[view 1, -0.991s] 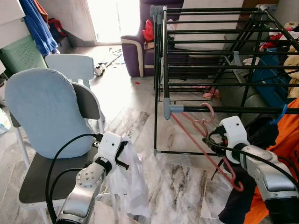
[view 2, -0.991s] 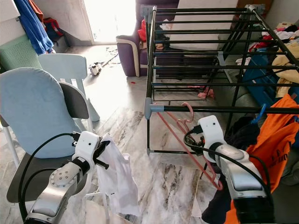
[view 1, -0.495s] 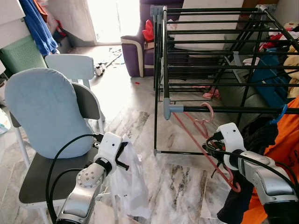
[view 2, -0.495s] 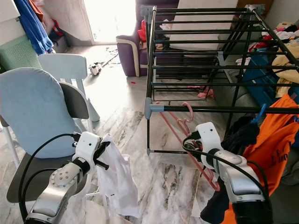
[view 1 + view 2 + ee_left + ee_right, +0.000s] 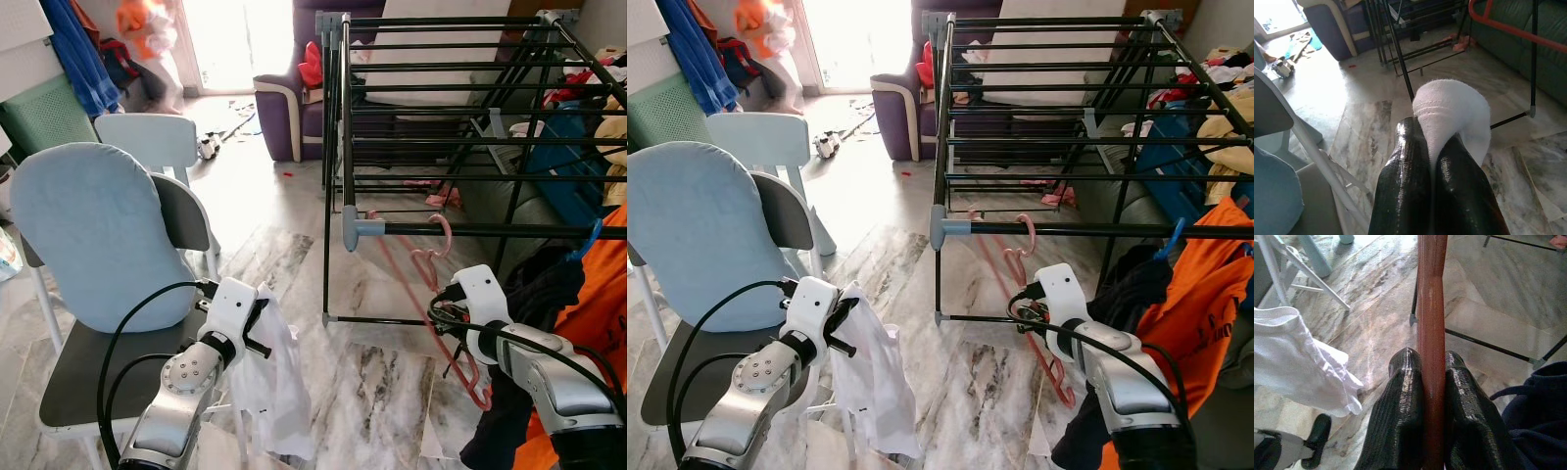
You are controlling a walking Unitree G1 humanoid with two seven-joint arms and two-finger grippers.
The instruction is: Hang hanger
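Note:
A pink hanger (image 5: 411, 279) slants down from the drying rack's front rail (image 5: 509, 231), and its hook (image 5: 1027, 228) curls over that rail. My right gripper (image 5: 1431, 360) is shut on one of the hanger's (image 5: 1431, 308) straight arms, low in front of the rack. Its white wrist (image 5: 478, 294) shows in the head views. My left gripper (image 5: 1432, 137) is shut on a white garment (image 5: 279, 382), which hangs from it beside the chair. A fold of that garment (image 5: 1452, 110) bulges out past the fingertips.
A grey chair with a blue cushion (image 5: 93, 235) stands at my left. The black rack (image 5: 1048, 88) takes up the right. Orange cloth (image 5: 600, 284) and a dark garment (image 5: 509, 431) hang at far right. A purple armchair (image 5: 284, 108) and a blurred figure in orange (image 5: 157, 34) are behind.
My right gripper has drawn slightly left and nearer with the hanger, which now hangs steeper. A blurred figure in orange has come into the doorway at the back. The left arm is still.

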